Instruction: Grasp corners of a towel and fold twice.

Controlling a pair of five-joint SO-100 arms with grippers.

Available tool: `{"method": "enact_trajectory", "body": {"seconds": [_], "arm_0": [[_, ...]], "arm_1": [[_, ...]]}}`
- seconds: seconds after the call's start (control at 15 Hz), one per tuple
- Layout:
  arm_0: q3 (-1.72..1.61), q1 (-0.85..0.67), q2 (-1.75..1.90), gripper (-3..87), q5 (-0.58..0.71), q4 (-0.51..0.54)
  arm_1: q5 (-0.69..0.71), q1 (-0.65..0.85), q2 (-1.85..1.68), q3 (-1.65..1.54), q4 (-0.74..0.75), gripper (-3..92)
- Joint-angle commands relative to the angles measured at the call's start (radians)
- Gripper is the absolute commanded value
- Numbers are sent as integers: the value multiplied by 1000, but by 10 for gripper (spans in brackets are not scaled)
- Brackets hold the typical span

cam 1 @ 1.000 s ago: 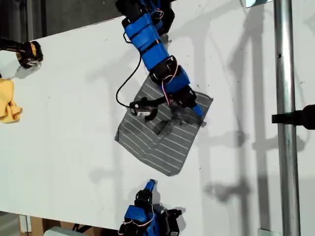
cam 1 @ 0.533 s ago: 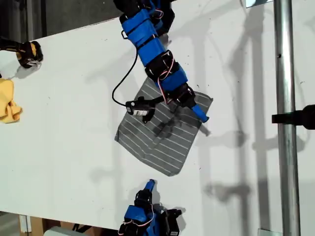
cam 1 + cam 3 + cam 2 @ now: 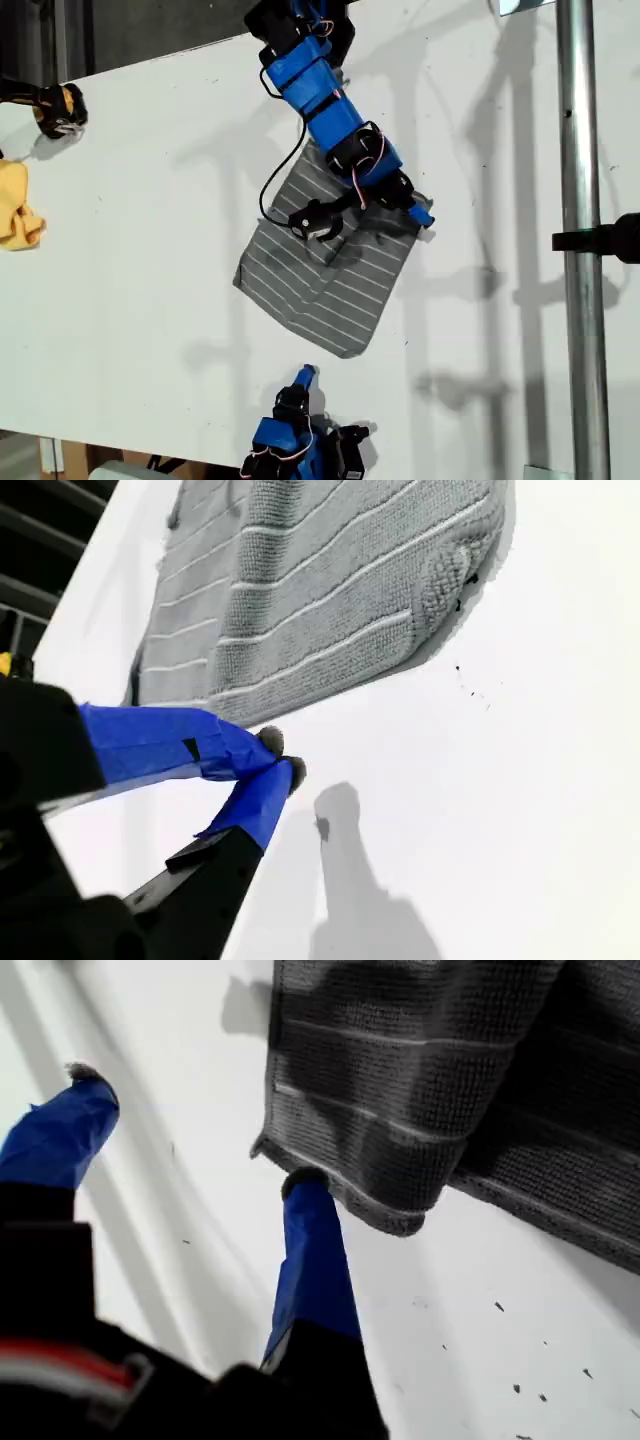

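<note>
Touching the towel (image 3: 420, 1090) corner, one of my first gripper (image 3: 195, 1130) fingers (image 3: 312, 1250).

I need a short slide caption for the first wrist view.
My first gripper, open, with one fingertip at the towel corner.

towel (image 3: 325, 275) mid-counter (image 3: 150, 220) | my first gripper (image 3: 420, 215) at its exterior-view right corner | my second gripper (image 3: 303, 377) near towel's lower corner | cloth (image 3: 18, 205) at exterior-view left edge
</note>
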State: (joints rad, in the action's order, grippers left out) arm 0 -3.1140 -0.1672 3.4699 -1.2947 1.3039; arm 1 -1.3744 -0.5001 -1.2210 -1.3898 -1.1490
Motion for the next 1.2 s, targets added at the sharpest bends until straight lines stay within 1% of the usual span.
{"method": "enact_trajectory", "body": {"seconds": [0.0,0.27,0.47,0.6,0.67,0.8,0.93,1.0,1.07,1.13], "arm_0": [[-5,-5,5,-14,2,-5],[-5,-5,5,-14,3,-3],[-5,-5,5,-14,6,-3],[-5,-5,5,-14,6,-3],[-5,-5,5,-14,6,-3],[-5,-5,5,-14,5,-3],[-5,-8,5,-14,5,-3],[-5,-8,5,-14,3,-3],[-5,-8,5,-14,3,-3],[-5,-8,5,-14,3,-3]], "arm_1": [[-5,12,20,75,-3,356],[-6,21,147,163,3,350],[-28,21,293,249,17,323],[-43,15,364,268,-9,309],[-54,15,377,268,-46,278],[-75,25,373,268,-101,157],[-75,32,368,268,-112,84],[-75,35,370,268,-115,28],[-75,38,370,268,-120,-1],[-67,38,365,268,-120,-1]]}}
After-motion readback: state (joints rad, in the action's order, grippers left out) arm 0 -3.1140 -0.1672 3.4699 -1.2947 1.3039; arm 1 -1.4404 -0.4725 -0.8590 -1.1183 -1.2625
